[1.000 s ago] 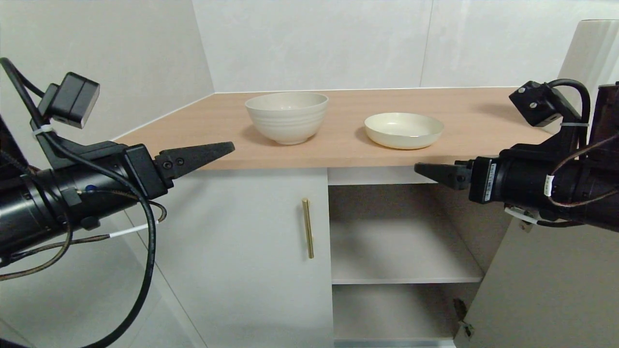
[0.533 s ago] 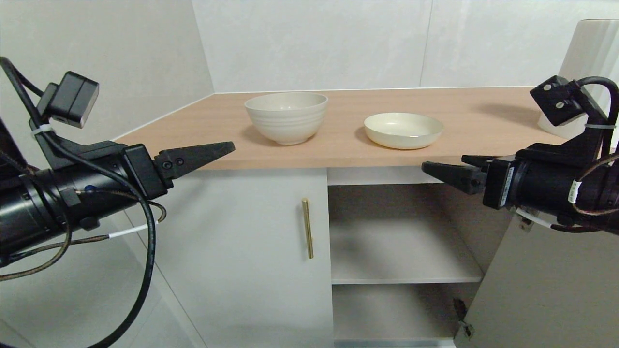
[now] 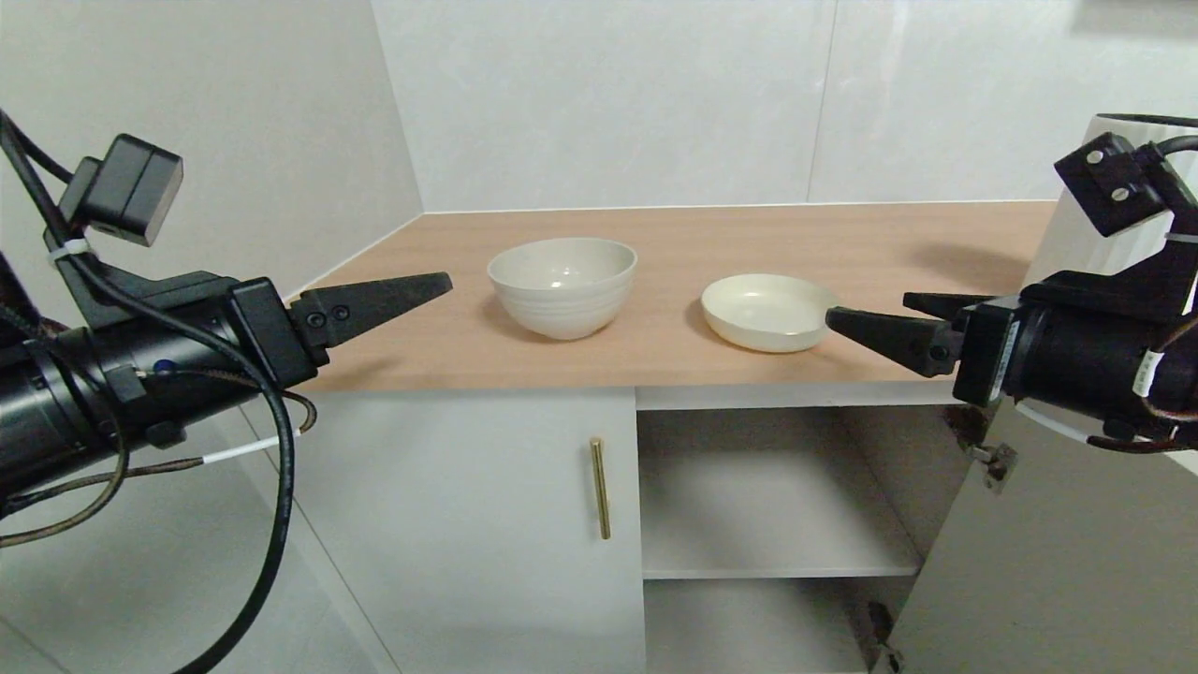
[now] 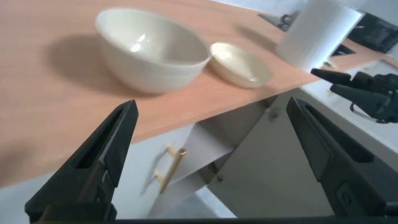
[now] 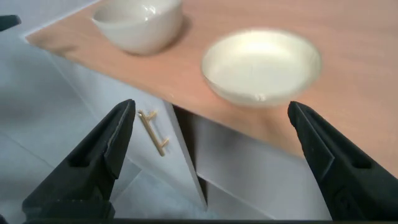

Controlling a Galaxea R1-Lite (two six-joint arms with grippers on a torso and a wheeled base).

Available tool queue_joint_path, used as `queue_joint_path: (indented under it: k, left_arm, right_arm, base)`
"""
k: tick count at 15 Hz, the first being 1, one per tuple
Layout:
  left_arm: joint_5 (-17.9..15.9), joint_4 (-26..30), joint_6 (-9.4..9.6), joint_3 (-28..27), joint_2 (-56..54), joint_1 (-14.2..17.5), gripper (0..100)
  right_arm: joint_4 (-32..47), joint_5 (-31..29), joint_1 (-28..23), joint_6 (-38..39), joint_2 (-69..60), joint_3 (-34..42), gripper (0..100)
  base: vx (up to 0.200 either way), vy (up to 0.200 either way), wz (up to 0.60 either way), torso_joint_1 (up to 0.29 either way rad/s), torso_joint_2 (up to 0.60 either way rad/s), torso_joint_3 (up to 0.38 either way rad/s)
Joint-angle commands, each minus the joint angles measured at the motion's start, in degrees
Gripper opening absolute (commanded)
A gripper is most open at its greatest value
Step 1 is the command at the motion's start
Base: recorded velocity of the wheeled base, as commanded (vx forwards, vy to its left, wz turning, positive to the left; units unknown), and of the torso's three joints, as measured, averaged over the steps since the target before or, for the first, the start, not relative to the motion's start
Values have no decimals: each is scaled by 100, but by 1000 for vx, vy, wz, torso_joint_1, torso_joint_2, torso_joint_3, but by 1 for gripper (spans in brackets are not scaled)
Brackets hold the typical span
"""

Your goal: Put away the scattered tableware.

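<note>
1. Cabinet (image 3: 449, 524): flat matte white fronts. The left door is closed. The right door (image 3: 1048, 562) stands swung open at 4 o'clock. The open compartment contains one white shelf board (image 3: 777, 534).
2. Countertop (image 3: 674, 360): smooth wood-grain surface of light brown, straight front edge, set into a pale wall corner.
3. White cylinder (image 4: 317, 34): upright, smooth, on the countertop at 3 o'clock of the tableware.
4. Bowl (image 3: 562, 285): deep, round, cream glazed ceramic with faint horizontal ribbing outside. It stands upright on the countertop, with glossy highlights inside.
5. Dish (image 3: 767, 312): shallow, round, cream and glossy, with a low rim. It sits on the countertop at 3 o'clock of the bowl, apart from it.
6. Left gripper (image 3: 440, 281): black wedge fingers spread wide, held at 9 o'clock of the bowl, apart from it.
7. Right gripper (image 3: 866, 314): black wedge fingers spread wide, at 3 o'clock of the dish, with one tip by its rim. Contact cannot be told.
8. Door handle (image 3: 600, 489): slim brass bar, vertical.
</note>
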Motion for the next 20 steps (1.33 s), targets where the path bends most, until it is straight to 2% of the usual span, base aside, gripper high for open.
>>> queue_joint_path:
  k: [1,4,6,8,10,11,12,13,14,15,16,18,20]
  left_arm:
    - [4,1,-6,0,29,0,100]
    - [4,-7,-6,-27,126,-9,100]
    - [4,1,-15,-273,345,-26,100]
    - [74,107,-41,-668,741,-70,100]
    - [162,573,-41,-1029,882,-70,100]
    - [241,1355,-50,-1495,917,-70,100]
    - [250,1566,-50,-1635,926,-70,100]
    - [478,2963,-59,-2444,987,-70,100]
    - [812,3693,-50,-2822,1049,-88,100]
    - [1208,4071,-41,-3024,1154,-132,100]
    - [1533,4062,-32,-3041,1259,-158,100]
    - [1990,3948,-41,-3024,1391,-404,100]
    - [3212,3482,-67,-3006,1804,-756,100]
  right_arm:
    - [3,-1,0,2,17,3,100]
    - [3,-1,0,2,97,3,100]
    - [-181,-1,-18,-7,299,-6,100]
    - [-691,-18,-150,-130,712,-23,100]
    - [-797,-115,-264,-253,1134,-401,100]
    - [-296,-431,-308,-183,1371,-876,100]
    - [-111,-537,-308,-157,1397,-981,100]
    - [970,-1011,-308,90,1503,-1570,100]
    - [1418,-1126,-308,318,1520,-1842,100]
    - [1664,-1170,-308,529,1512,-2018,100]
    - [1708,-1214,-308,573,1494,-2027,100]
    - [1708,-1530,-282,573,1529,-2018,100]
    - [1664,-2092,-273,564,1714,-2071,100]
  base:
    - [0,0,0,173,-486,-300]
    - [0,0,0,190,-468,-294]
    - [0,0,0,173,-420,-254]
    - [0,0,0,68,-154,-93]
    - [0,0,0,16,-28,-23]
    - [0,0,0,0,0,0]
    - [0,0,0,0,0,0]
    - [0,0,0,0,0,0]
    - [0,0,0,0,0,0]
    - [0,0,0,0,0,0]
    - [0,0,0,0,0,0]
    - [0,0,0,0,0,0]
    - [0,0,0,0,0,0]
